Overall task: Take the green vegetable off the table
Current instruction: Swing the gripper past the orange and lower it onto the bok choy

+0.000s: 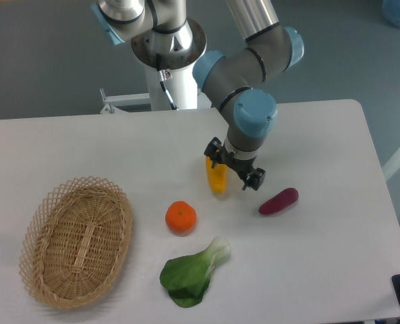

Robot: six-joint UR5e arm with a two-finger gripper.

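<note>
With jaws spread wide and empty, the gripper (pixel 235 171) is best carried toward six o'clock and closed across the green vegetable (pixel 192 273) near the table (pixel 321 270) front edge

No writing, label, brand or number can be read anywhere in the view. The arm's casing and the things lying on the table show only plain surfaces.

An oval woven wicker basket (pixel 76 241) lies at left. A round orange fruit (pixel 181 217), a yellow corn-like piece (pixel 216 176) and a purple oblong vegetable (pixel 278 200) lie apart.
</note>
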